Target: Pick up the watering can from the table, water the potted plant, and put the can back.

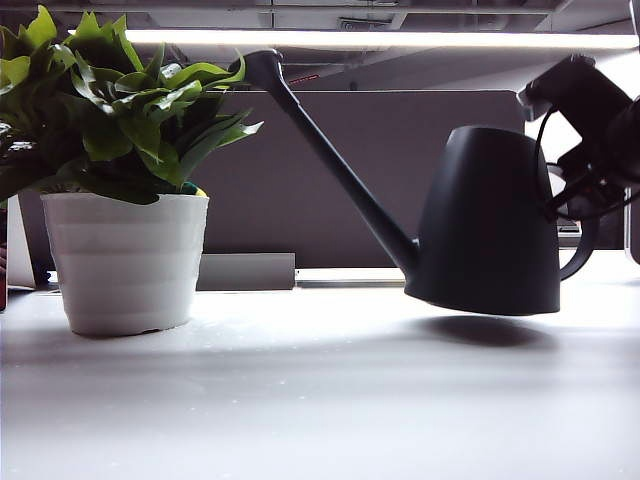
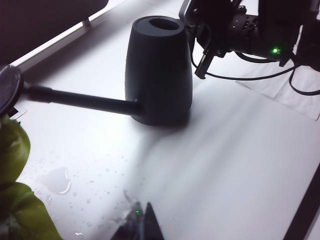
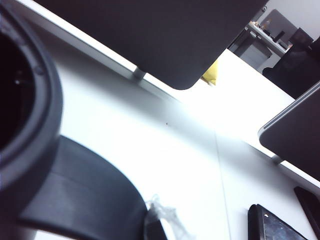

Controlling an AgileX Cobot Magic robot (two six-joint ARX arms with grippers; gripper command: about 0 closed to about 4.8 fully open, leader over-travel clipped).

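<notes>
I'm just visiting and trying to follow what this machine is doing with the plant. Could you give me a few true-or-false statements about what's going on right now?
1. The watering can is off the table. True: a shadow lies beneath it.
2. The right gripper is shut on the can's handle. True.
3. The spout lies flat on the table. False: it slants up toward the potted plant.
4. The pot is black. False: it is white.
5. The table near the plant is wet. True: drops and a small puddle show.
6. The left gripper holds the pot. False: it hangs above the table, gripping nothing.
</notes>
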